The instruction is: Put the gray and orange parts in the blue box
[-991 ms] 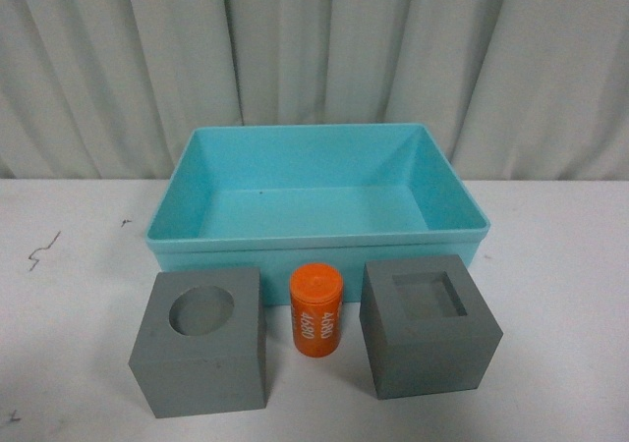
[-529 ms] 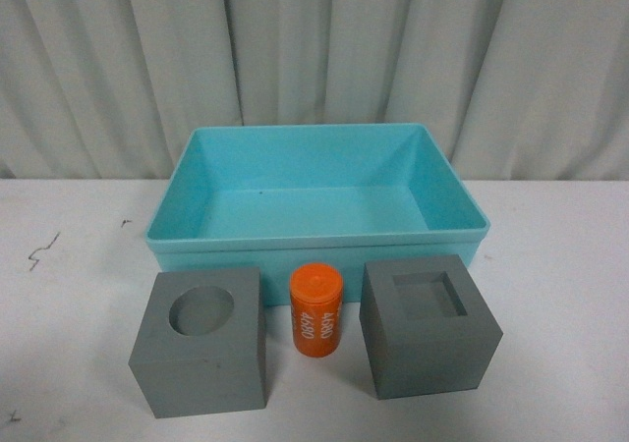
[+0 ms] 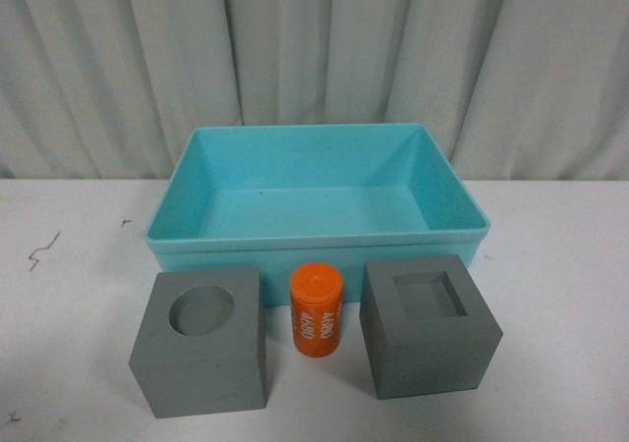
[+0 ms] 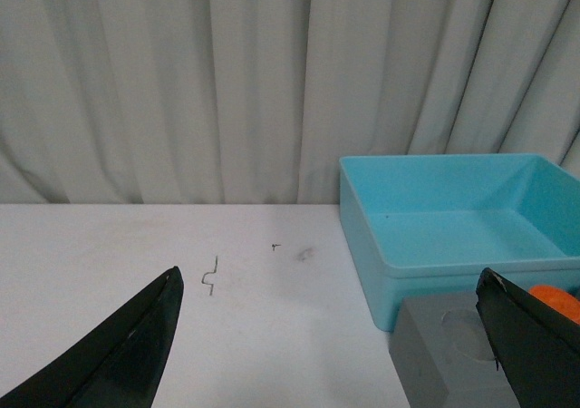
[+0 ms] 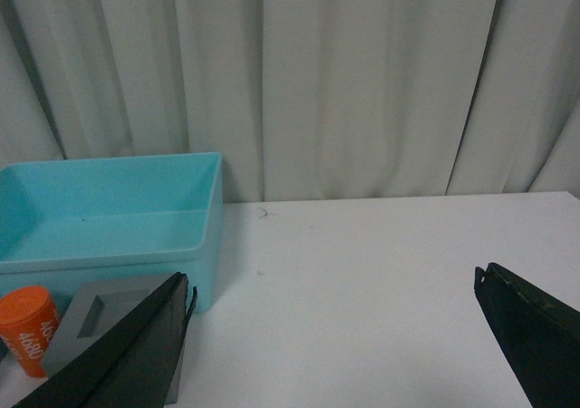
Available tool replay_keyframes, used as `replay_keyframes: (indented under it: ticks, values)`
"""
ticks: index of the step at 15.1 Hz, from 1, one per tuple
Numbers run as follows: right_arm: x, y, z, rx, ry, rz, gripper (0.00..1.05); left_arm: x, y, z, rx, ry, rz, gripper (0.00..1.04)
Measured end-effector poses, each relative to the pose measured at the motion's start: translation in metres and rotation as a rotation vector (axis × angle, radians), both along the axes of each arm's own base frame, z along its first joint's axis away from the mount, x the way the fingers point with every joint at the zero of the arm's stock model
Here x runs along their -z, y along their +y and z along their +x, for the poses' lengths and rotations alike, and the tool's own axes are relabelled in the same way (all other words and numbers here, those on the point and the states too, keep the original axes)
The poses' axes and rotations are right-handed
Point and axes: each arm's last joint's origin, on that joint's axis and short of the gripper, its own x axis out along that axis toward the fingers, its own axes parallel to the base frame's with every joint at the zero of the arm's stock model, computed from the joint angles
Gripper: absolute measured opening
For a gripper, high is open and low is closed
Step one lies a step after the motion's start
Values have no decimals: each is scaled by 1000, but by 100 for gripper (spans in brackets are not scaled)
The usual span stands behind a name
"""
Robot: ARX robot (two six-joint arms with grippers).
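1. Round cube, cyl and square cube sit in a row along the table near edge, L to R in that order. Cyl is upright with a narrow gap to each cube. None boxed yet.
2. Box is mid-table, behind the row, toward the back edge. It's empty, front wall just behind cyl.
3. Left gripper has its jaws spread wide with nothing between them, over the table's left side. Right gripper is the same, over the right side. Neither touches a part.
4. Cubes (judgement): matte, stiff, prob. light for their bulk, so grippy, not fragile. They're wide and need a near-full opening. Take across two opposite flat side faces, approx mid-height. The recess offers no hold.
5. Cyl (judgement): small, smooth, round, prob. light. It may twist or roll if nudged. Pinch across the diameter from above, below the top rim.
6. Box has a wide mouth and sloped walls, so release should be forgiving.
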Motion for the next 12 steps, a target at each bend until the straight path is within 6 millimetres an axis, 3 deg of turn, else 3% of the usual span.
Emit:
replay_keyframes:
  ticks: [12]
  values:
    - [0,0,0,0,0,0,98,0,0,0,0,0,0,98]
